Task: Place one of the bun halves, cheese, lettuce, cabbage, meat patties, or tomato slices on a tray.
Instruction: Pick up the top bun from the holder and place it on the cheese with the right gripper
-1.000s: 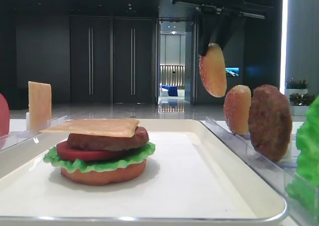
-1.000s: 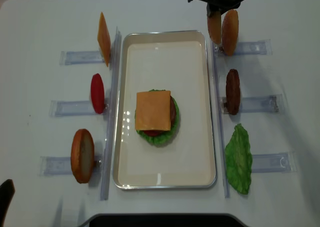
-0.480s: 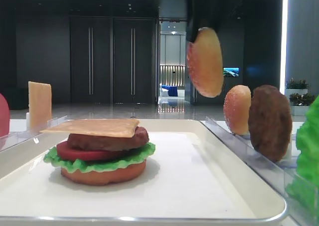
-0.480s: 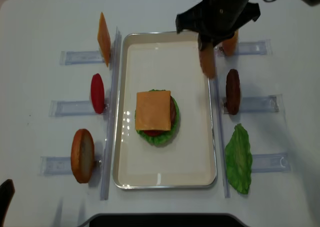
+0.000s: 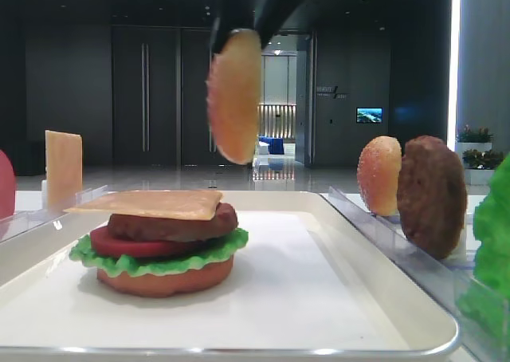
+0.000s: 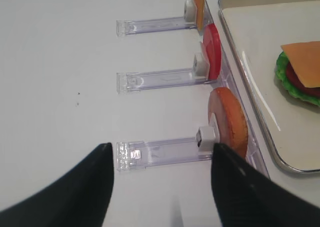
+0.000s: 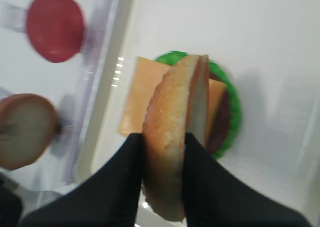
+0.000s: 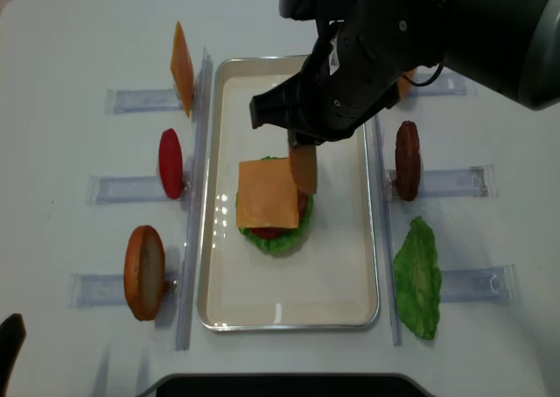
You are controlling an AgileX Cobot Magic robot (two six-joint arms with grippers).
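Right wrist view is motion-blurred. Black right claw [image 7: 167, 152] is cut off at the frame's bottom edge; the domed golden-tan bun top [image 7: 176, 137] it grips hides part of the pale orange square cheese slice [image 7: 137, 99]. In the overhead view, arm covers tray's upper right rim.

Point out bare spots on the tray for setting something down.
Tray: bare floor between the burger stack and the near rim, and at the far end by the rim. The middle is crowded; the right end effector holds a bun top there.
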